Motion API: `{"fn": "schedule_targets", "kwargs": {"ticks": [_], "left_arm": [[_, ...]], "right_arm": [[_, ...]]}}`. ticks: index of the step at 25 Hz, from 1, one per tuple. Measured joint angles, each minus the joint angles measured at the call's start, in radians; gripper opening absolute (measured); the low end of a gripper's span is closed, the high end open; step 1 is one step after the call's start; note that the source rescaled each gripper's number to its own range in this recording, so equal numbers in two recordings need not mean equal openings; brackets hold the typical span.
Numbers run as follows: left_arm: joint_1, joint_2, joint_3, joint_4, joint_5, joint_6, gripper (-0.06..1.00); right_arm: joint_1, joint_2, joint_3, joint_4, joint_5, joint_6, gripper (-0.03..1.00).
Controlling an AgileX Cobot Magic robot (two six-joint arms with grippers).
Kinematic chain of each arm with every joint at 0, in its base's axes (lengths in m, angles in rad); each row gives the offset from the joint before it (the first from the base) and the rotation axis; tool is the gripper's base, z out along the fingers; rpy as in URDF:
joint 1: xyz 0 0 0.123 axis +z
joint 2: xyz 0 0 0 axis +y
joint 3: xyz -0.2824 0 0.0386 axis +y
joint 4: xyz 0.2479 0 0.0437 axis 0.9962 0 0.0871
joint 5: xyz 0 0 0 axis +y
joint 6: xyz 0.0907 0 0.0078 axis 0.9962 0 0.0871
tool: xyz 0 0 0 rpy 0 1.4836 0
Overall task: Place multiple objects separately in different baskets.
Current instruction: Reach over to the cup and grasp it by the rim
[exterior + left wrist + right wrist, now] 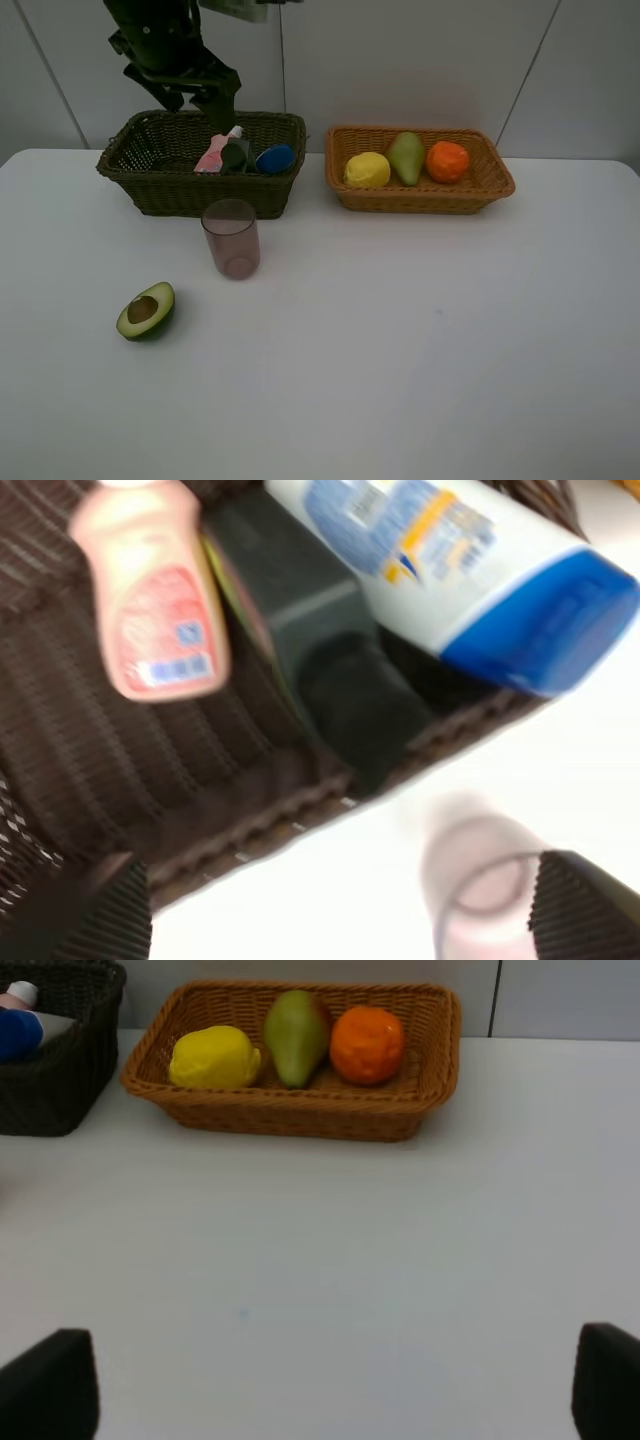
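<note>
My left gripper (200, 98) hangs open above the back of the dark wicker basket (150, 185); nothing is between its fingers (90, 912). In that basket lie a pink bottle (150, 600), a black pump bottle (320, 645) and a white bottle with a blue cap (460, 570). A translucent pinkish cup (231, 238) stands upright on the table just in front of it. An avocado half (146, 310) lies cut side up at the front left. The orange-tan basket (495, 185) holds a lemon (367, 170), a pear (406, 157) and an orange (447, 161). My right gripper (325, 1390) is open over bare table, well short of that basket.
The white table (420, 340) runs wide in front of both baskets. A white panelled wall (420, 60) stands right behind them. The two baskets sit side by side with a narrow gap between them.
</note>
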Motion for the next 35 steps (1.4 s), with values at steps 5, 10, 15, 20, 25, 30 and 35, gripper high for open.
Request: {"fn": "schedule_targets", "kwargs": {"ticks": [5, 10, 15, 20, 25, 30, 35], "left_arm": [[-0.066, 0.0, 0.0, 0.036, 0.041, -0.07, 1.0], [-0.122, 0.0, 0.042, 0.082, 0.037, -0.137, 1.0], [-0.126, 0.0, 0.128, 0.088, -0.002, -0.156, 1.0], [-0.126, 0.0, 0.192, 0.09, -0.045, -0.179, 1.0], [-0.12, 0.0, 0.253, 0.09, -0.093, -0.198, 1.0], [-0.115, 0.005, 0.27, 0.09, -0.116, -0.218, 1.0], [-0.113, 0.042, 0.272, 0.09, -0.127, -0.226, 1.0]], "right_arm": [[0.0, 0.0, 0.0, 0.0, 0.0, 0.0, 1.0], [0.0, 0.0, 0.0, 0.0, 0.0, 0.0, 1.0], [0.0, 0.0, 0.0, 0.0, 0.0, 0.0, 1.0], [0.0, 0.0, 0.0, 0.0, 0.0, 0.0, 1.0], [0.0, 0.0, 0.0, 0.0, 0.0, 0.0, 1.0], [0.0, 0.0, 0.0, 0.0, 0.0, 0.0, 1.0], [0.0, 0.0, 0.0, 0.0, 0.0, 0.0, 1.0]]}}
